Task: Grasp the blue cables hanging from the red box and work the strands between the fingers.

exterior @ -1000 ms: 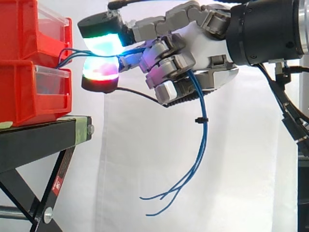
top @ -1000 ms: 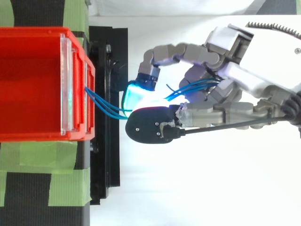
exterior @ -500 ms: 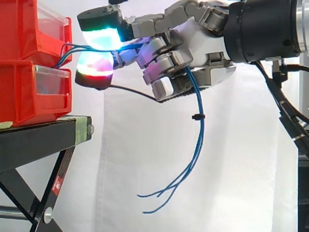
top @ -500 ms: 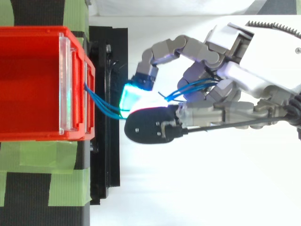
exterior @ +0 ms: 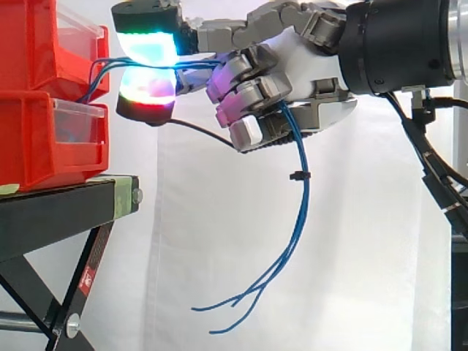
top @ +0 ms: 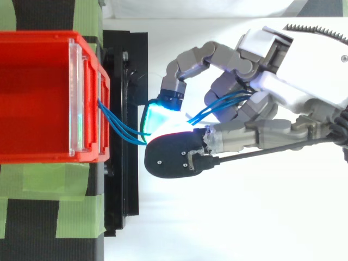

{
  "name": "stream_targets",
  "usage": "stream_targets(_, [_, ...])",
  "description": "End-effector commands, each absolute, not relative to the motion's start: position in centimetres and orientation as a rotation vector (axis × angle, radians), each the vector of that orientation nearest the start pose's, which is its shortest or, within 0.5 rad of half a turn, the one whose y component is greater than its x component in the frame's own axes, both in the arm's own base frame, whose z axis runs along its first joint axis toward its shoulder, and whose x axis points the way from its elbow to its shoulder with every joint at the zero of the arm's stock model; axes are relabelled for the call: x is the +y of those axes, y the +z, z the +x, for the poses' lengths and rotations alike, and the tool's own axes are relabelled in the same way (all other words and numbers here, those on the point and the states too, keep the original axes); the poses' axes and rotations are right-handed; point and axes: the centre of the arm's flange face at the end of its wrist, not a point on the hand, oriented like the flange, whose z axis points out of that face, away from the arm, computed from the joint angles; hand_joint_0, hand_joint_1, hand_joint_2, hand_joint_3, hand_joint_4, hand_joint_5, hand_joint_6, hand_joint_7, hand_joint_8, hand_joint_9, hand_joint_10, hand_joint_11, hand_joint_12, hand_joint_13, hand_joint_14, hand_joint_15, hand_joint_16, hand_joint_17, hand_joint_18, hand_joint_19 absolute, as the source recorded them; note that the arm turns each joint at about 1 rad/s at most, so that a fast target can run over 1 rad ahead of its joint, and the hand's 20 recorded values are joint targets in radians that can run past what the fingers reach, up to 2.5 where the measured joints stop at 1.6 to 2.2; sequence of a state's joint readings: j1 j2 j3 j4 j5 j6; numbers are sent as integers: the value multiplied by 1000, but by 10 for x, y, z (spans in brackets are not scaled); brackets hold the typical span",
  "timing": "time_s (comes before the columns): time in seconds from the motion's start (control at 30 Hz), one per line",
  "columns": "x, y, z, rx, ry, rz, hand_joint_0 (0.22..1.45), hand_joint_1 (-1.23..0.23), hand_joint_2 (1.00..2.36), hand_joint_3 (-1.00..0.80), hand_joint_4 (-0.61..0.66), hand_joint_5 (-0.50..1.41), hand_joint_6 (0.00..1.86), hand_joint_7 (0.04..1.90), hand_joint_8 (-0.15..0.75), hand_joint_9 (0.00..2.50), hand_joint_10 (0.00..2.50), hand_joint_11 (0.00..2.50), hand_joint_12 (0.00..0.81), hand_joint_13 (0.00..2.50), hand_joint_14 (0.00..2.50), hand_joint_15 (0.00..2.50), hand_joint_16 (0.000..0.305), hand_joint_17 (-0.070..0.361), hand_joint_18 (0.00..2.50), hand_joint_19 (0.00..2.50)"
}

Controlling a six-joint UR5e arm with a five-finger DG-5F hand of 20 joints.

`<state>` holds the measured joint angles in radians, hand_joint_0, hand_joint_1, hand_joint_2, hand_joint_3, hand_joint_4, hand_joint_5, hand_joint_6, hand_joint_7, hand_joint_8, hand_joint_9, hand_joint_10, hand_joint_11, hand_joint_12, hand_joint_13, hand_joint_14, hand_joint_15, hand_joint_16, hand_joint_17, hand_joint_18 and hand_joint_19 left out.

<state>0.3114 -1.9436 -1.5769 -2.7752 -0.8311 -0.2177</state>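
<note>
My robot hand (exterior: pixel 311 58) is closed on the blue cables (exterior: pixel 303 205) — two glowing pads (exterior: pixel 148 47) pinch the strands just beside the red box (exterior: pixel 44 139), and the other fingers are curled round them further back. Over the last second the pinch has lifted a little and the loose ends below have swung towards the stand. I judge that the strands are shifting in my grip and the working is under way. The box sits on a black stand (exterior: pixel 66 208) with green tape (top: pixel 49 209) on top — behind it all hangs a white curtain (exterior: pixel 365 278).
</note>
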Motion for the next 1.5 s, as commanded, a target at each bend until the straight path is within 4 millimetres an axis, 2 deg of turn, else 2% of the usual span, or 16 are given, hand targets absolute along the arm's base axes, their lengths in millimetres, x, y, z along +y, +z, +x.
stream_targets(0.0, [-10,313,624,1028,713,1260,1200,-799,1007,-186,5,-99,1576,1229,556,1864,2500,2500,692,2105,2500,1814,255,192,2500,777])
stream_targets(0.1, [-10,313,624,1028,713,1260,1301,-650,1009,-130,139,182,1365,1240,556,1864,2500,2500,692,2105,2500,1814,255,192,2500,777])
stream_targets(0.23, [-10,313,624,1027,712,1260,1160,-637,1007,-203,261,624,3,1545,556,1864,2500,2500,692,2105,2500,1814,255,192,2500,777])
stream_targets(0.4, [-12,313,624,1026,708,1262,1070,-614,1004,-81,207,556,6,1457,556,1864,2500,2500,692,2105,2500,1814,255,192,2500,777])
stream_targets(0.47, [-12,313,624,1025,709,1262,1235,-737,1007,-89,77,224,933,1197,556,1864,2500,2500,692,2105,2500,1814,255,192,2500,777])
stream_targets(0.57, [-12,313,624,1025,709,1262,1243,-795,1015,-215,73,44,1407,1085,556,1864,2500,2500,692,2105,2500,1814,255,192,2500,777])
stream_targets(0.73, [-12,313,624,1026,711,1261,895,-831,1015,-503,134,-48,1501,1132,556,1864,2500,2500,692,2105,2500,1814,255,192,2500,777])
stream_targets(0.83, [-12,313,624,1026,711,1261,1044,-789,1009,-110,-47,-91,1559,1355,556,1864,2500,2500,692,2105,2500,1814,255,192,2500,777])
stream_targets(0.87, [-12,313,624,1026,711,1261,1095,-784,1250,-177,-64,-69,1566,1379,556,1864,2500,2500,692,2105,2500,1814,255,192,2500,777])
stream_targets(1.03, [-12,313,624,1026,711,1261,1287,-611,1012,-211,171,262,1211,1218,556,1864,2500,2500,692,2105,2500,1814,255,192,2500,777])
stream_targets(1.13, [-13,313,624,1025,709,1262,1092,-612,1006,-195,224,493,97,1504,556,1864,2500,2500,692,2105,2500,1814,255,192,2500,777])
stream_targets(1.2, [-13,313,624,1024,711,1263,1026,-597,1005,-175,227,477,2,1477,556,1864,2500,2500,692,2105,2500,1814,255,192,2500,777])
stream_targets(1.23, [-13,313,624,1024,711,1263,1025,-653,1000,-73,203,377,176,1397,556,1864,2500,2500,692,2105,2500,1814,255,192,2500,777])
stream_targets(1.27, [-13,313,624,1025,709,1263,948,-721,1392,-77,150,121,925,1112,556,1864,2500,2500,692,2105,2500,1814,255,192,2500,777])
stream_targets(1.33, [-13,313,625,1024,711,1263,1012,-752,1418,31,106,-26,1389,1045,556,1864,2500,2500,692,2105,2500,1814,255,192,2500,777])
stream_targets(1.47, [-13,313,624,1025,709,1262,1043,-826,1005,8,110,-86,1526,1049,556,1864,2500,2500,692,2105,2500,1814,255,192,2500,777])
